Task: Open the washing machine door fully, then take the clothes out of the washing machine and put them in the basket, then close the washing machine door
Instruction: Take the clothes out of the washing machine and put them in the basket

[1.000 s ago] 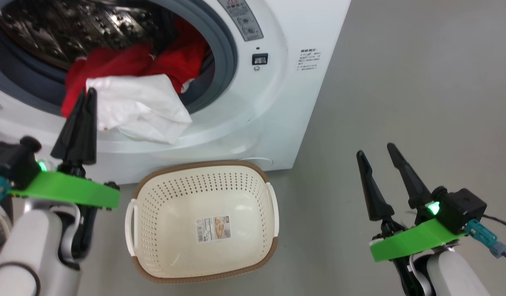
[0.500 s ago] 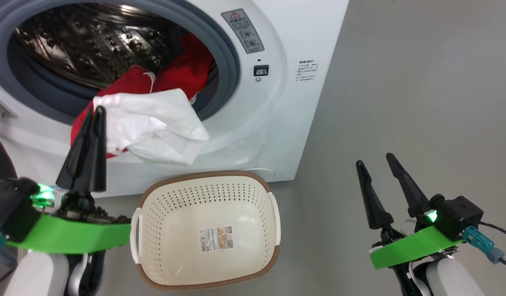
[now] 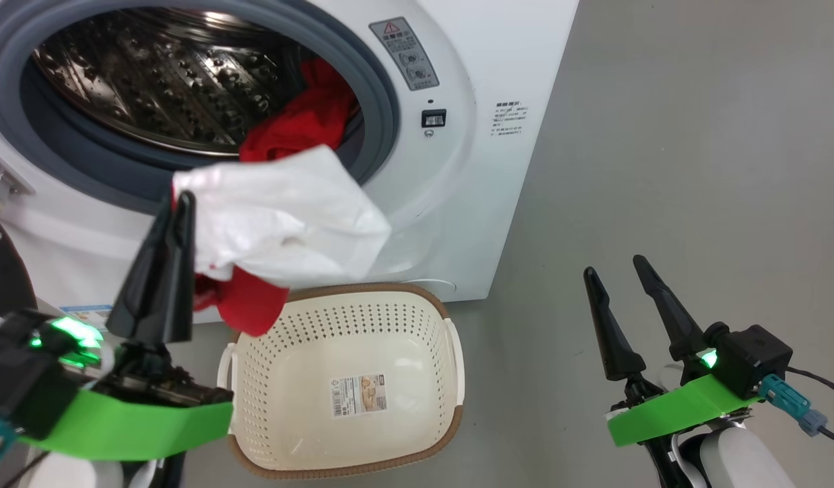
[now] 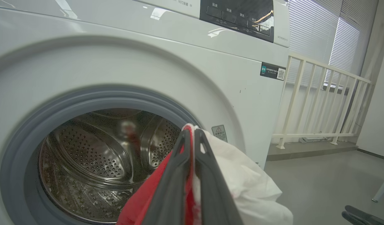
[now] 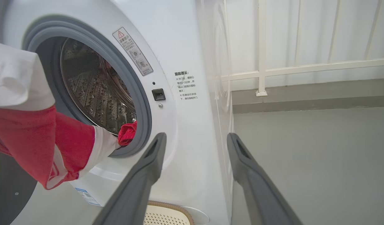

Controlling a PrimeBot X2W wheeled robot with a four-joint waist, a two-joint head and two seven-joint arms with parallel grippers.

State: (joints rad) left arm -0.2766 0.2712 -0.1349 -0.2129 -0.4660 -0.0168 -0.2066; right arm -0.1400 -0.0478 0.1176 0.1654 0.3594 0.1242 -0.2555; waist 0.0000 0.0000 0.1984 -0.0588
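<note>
My left end effector (image 3: 181, 198) grips clothes (image 3: 288, 217) trailing from the washer (image 3: 485, 203). My right end effector (image 3: 613, 266): jaws apart, near basket (image 3: 335, 325).

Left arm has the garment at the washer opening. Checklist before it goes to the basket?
1. Grip: left gripper jaws shut on the soft red-and-white fabric garment: ok.
2. Garment free of the big white front-loading washing machine: red fabric runs back through its opening: not ok.
3. Garment above the cream perforated plastic basket: lower end shows near its back-left rim: cannot tell.
4. Basket upright, nothing in it: ok.
5. Idle arm: right gripper jaws open, apart from the basket: ok.
</note>
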